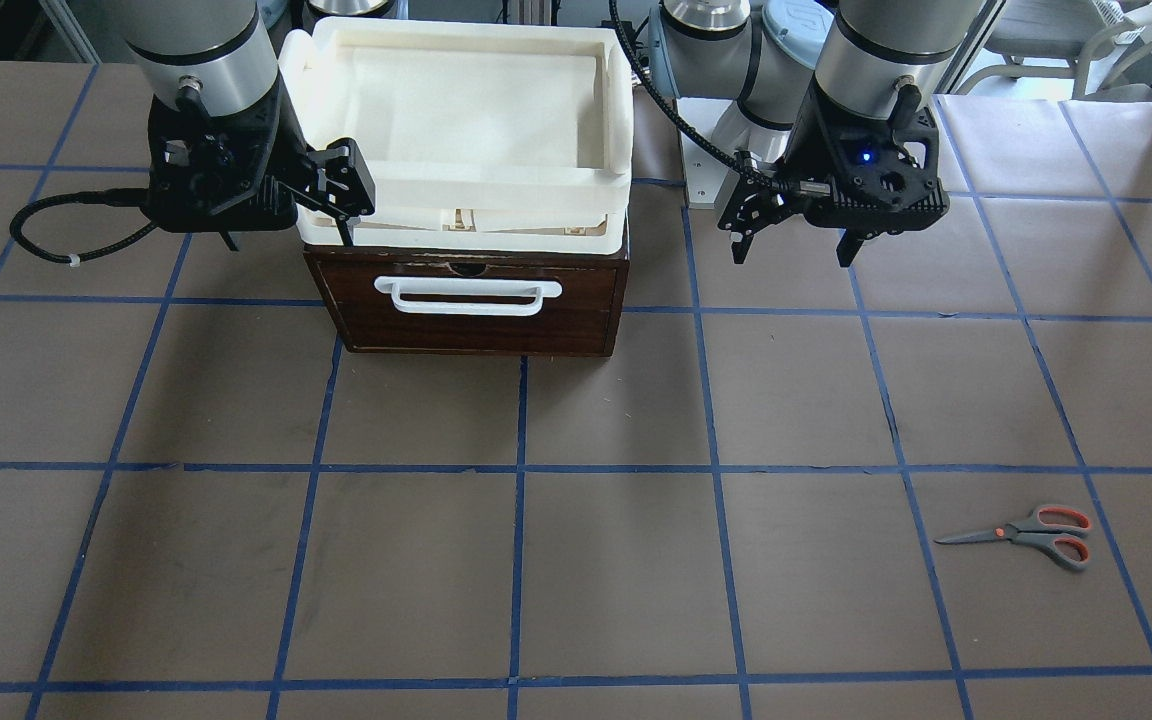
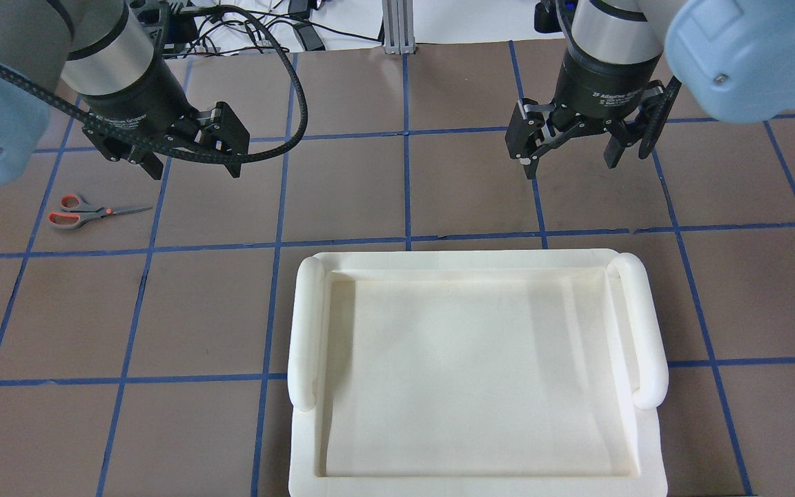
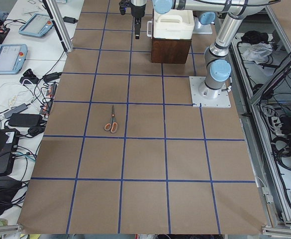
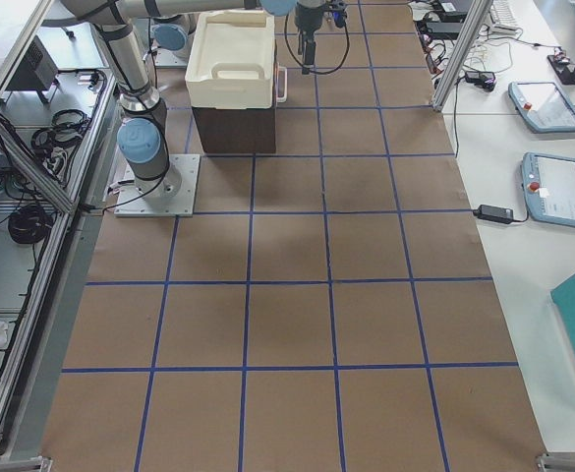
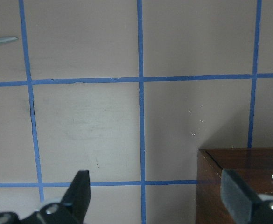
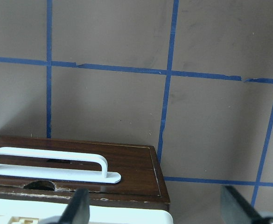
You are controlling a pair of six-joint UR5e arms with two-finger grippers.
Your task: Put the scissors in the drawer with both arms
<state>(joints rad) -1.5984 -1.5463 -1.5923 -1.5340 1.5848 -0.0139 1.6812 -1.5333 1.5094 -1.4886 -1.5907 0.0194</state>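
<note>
The scissors (image 1: 1031,533) lie flat on the brown table, grey handles with orange lining; they also show in the overhead view (image 2: 90,210) and the exterior left view (image 3: 112,122). Only a blade tip (image 5: 1,41) shows in the left wrist view. The dark brown drawer (image 1: 471,300) is shut, its white bar handle (image 1: 468,296) facing away from the robot; the right wrist view shows that handle (image 6: 52,163). My left gripper (image 1: 794,255) hovers open and empty, beside the drawer and well short of the scissors. My right gripper (image 1: 288,238) hovers open and empty at the drawer's other side.
A cream-white plastic tray (image 1: 616,120) sits on top of the drawer cabinet and fills the lower overhead view (image 2: 301,324). Blue tape lines grid the table. The left arm's base plate (image 3: 210,92) stands on the table beside the cabinet.
</note>
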